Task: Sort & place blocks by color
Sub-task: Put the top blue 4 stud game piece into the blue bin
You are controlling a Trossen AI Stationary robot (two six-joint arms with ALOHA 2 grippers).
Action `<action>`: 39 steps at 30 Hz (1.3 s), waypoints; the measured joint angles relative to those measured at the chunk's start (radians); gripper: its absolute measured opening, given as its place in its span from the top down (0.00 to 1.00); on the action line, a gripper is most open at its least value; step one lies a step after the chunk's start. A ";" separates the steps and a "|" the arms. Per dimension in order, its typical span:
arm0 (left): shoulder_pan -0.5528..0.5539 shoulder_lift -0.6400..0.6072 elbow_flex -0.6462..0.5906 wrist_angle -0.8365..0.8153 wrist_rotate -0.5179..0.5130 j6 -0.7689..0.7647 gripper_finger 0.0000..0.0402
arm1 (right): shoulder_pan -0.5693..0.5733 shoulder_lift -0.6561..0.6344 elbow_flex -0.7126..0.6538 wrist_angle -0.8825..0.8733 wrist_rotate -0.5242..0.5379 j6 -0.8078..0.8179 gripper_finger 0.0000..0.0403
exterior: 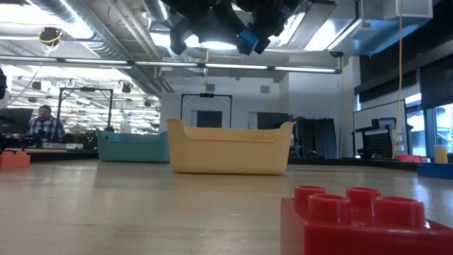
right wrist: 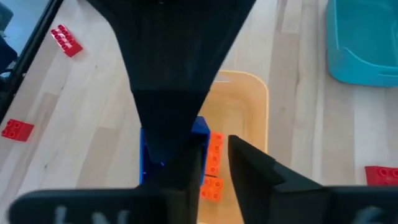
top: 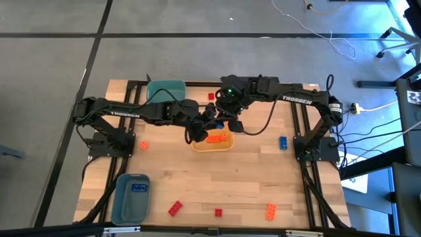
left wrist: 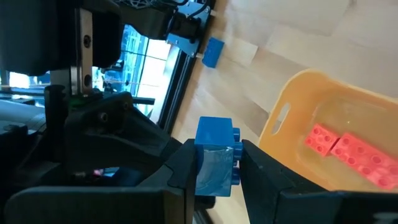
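Above the yellow bin (top: pixel 212 146), both grippers are meeting in mid-air around one blue block (left wrist: pixel 216 155). The left gripper (left wrist: pixel 219 169) is clamping the block between its fingers. The right gripper (right wrist: pixel 214 165) is sitting right against the same block; whether its fingers are closing on it or opening to let go of it cannot be told. Orange blocks (right wrist: pixel 213 167) are lying inside the bin. Red blocks (top: pixel 175 209), another orange block (top: pixel 270 210) and a second blue one (top: pixel 283 142) are lying scattered on the table (top: pixel 250 178).
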 joint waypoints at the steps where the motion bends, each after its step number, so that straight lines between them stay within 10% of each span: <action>1: 0.000 0.000 0.000 -0.004 0.002 -0.008 0.79 | 0.000 0.000 0.000 -0.001 0.004 -0.002 0.78; 21: -0.006 -0.034 -0.003 -0.093 -0.137 -0.071 0.79 | -0.010 -0.001 0.321 -0.384 0.070 -0.008 0.71; 39: -0.178 -0.288 0.000 -0.560 -0.250 -0.754 0.79 | -0.016 -0.038 0.550 -0.692 0.171 -0.075 0.71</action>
